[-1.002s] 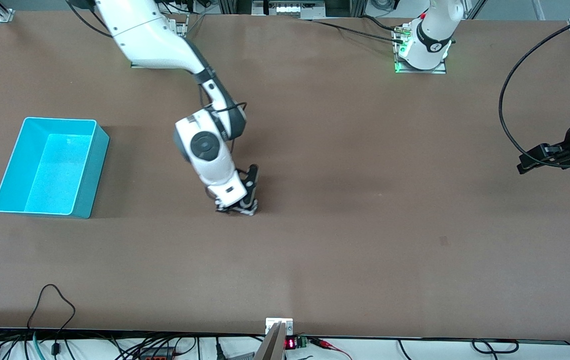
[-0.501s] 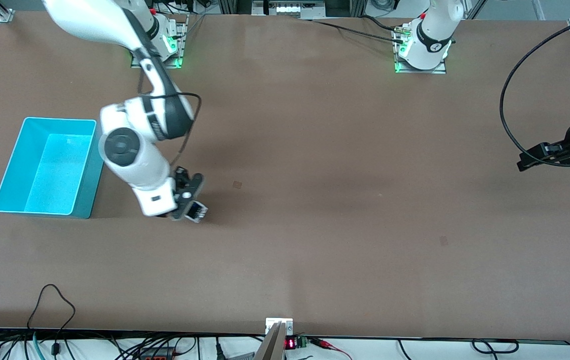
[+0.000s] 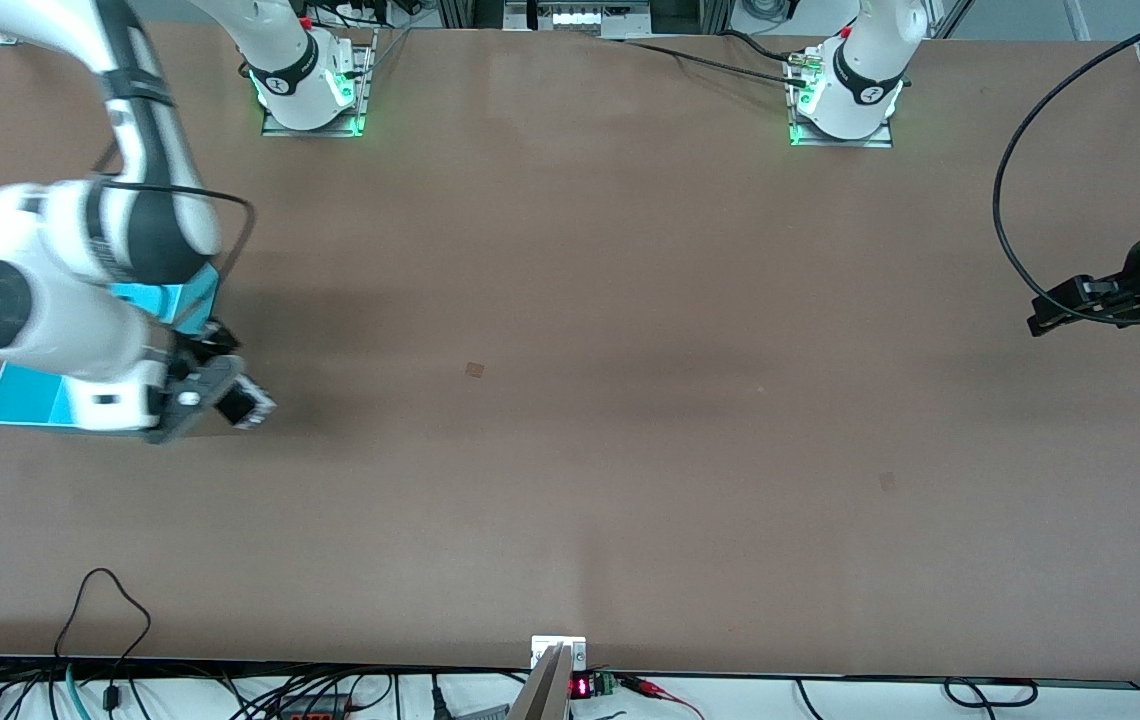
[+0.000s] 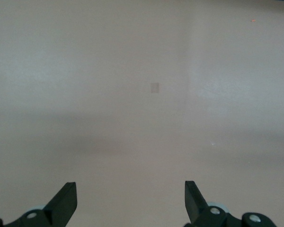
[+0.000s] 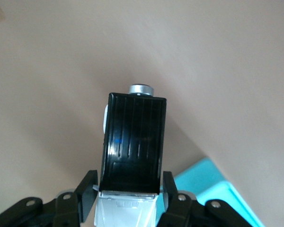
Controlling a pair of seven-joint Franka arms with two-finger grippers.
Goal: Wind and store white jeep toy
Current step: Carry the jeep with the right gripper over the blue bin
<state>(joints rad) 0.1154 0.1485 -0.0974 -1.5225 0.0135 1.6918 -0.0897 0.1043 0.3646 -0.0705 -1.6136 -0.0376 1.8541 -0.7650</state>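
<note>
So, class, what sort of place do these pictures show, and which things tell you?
Most likely a robotics lab or test bench. Two robot arms are bolted to a wide brown table, the right gripper holding a toy car next to a turquoise bin, and cables and electronics run along the table's edge.

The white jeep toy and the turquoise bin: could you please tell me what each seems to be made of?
The white jeep toy: probably moulded plastic; its ribbed black roof panel is glossy and catches light.
The turquoise bin: likely smooth, thin-walled plastic of uniform colour, with a pale rim.
</note>
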